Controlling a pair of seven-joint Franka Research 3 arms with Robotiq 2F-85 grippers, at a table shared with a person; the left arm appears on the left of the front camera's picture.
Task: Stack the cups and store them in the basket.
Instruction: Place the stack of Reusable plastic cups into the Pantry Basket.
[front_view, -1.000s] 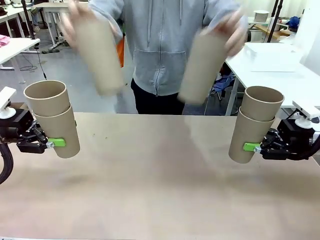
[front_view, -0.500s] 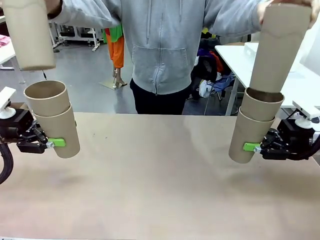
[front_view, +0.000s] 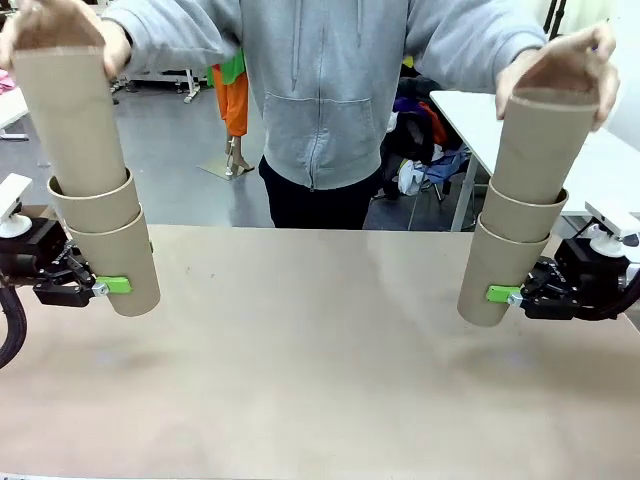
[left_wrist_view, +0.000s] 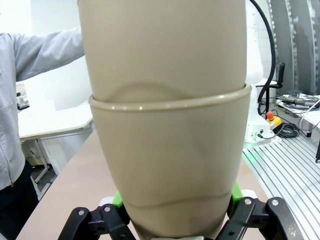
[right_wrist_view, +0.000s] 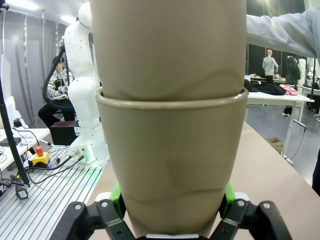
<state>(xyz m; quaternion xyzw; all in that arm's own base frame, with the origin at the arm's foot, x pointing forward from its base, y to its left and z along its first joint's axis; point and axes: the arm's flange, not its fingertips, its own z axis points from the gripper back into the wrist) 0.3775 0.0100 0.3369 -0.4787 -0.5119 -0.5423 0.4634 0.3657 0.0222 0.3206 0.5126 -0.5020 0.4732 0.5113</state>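
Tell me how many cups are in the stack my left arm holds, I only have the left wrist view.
Observer: Three, nested, in the left stack.
Operator: Anyone touching it?
Observer: Yes, the person's hand rests on its top cup.
Operator: And the other side?
Observer: The right jaws are shut on the right stack, also three cups.

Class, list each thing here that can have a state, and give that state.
left pincer, shut on left cup stack
right pincer, shut on right cup stack
left cup stack, three nested, held aloft, top cup partly in
right cup stack, three nested, tilted, top cup partly in
person's hands, on top of the top cups
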